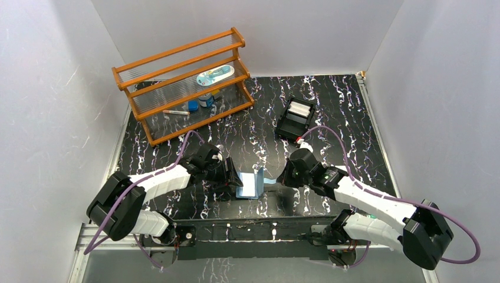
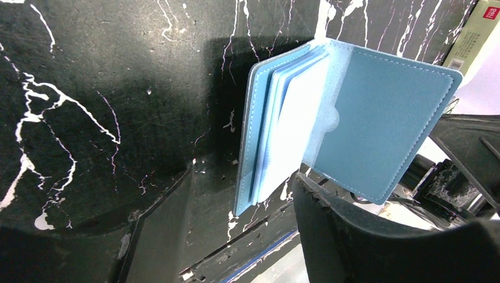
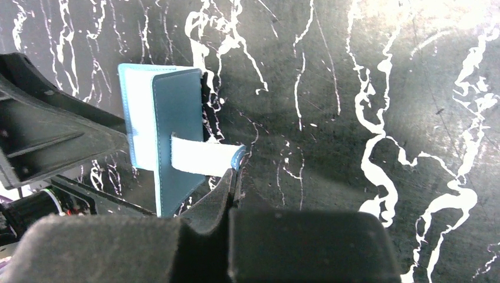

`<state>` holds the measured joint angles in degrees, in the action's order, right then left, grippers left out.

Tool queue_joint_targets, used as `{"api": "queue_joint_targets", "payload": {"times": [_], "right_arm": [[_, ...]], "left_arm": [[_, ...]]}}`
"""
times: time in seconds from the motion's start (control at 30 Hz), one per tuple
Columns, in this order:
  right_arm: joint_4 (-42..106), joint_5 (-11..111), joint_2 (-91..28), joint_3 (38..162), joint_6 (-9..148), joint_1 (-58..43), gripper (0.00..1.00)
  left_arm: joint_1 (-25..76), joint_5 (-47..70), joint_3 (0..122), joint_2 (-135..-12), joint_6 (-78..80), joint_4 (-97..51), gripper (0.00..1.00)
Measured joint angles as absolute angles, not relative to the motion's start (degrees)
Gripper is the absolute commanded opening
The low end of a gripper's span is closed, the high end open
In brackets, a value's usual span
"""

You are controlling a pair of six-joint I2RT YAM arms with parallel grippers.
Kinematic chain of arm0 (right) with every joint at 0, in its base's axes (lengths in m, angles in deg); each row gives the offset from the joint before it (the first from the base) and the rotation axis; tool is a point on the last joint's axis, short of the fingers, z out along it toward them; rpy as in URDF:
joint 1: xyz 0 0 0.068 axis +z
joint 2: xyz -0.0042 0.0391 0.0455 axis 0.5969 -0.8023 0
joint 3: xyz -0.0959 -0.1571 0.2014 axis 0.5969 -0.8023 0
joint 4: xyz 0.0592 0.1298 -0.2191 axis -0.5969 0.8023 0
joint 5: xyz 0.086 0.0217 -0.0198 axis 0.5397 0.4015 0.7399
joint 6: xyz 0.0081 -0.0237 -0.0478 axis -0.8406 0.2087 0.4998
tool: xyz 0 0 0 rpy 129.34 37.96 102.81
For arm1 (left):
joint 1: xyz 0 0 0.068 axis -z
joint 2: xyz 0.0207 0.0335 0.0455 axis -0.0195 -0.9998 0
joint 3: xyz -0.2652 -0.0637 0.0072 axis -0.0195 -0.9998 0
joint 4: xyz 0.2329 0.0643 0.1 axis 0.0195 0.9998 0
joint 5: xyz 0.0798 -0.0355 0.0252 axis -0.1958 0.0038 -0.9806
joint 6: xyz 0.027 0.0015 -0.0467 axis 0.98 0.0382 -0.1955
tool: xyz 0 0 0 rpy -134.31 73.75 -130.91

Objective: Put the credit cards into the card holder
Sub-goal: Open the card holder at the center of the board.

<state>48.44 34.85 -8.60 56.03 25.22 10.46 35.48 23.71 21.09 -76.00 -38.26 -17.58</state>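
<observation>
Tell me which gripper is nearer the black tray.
Right. The right gripper, pinching the tab of the card holder, sits just on the near side of the black tray. The left gripper is farther off, left of the card holder.

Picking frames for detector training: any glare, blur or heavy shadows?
Top external: evenly lit, sharp. Left wrist: card holder crisp, shadow falling left on the table; left pincer fingers dark, blurred. Right wrist: glare whitens the table's upper right; right pincer fingers out of focus.

Left tool (image 1: 230,180) jaws apart; right tool (image 3: 234,178) pinched closed. Both reach inward, low, tips facing each other.
</observation>
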Motion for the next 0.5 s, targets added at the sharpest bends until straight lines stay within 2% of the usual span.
{"api": "queue_joint_targets", "payload": {"times": [0.5], "right_arm": [[48.9,34.65,-6.68,53.45,24.94,9.9,0.0]], "left_arm": [[35.48,26.16,20.15,-75.92,-38.37,-21.82,0.6]]}}
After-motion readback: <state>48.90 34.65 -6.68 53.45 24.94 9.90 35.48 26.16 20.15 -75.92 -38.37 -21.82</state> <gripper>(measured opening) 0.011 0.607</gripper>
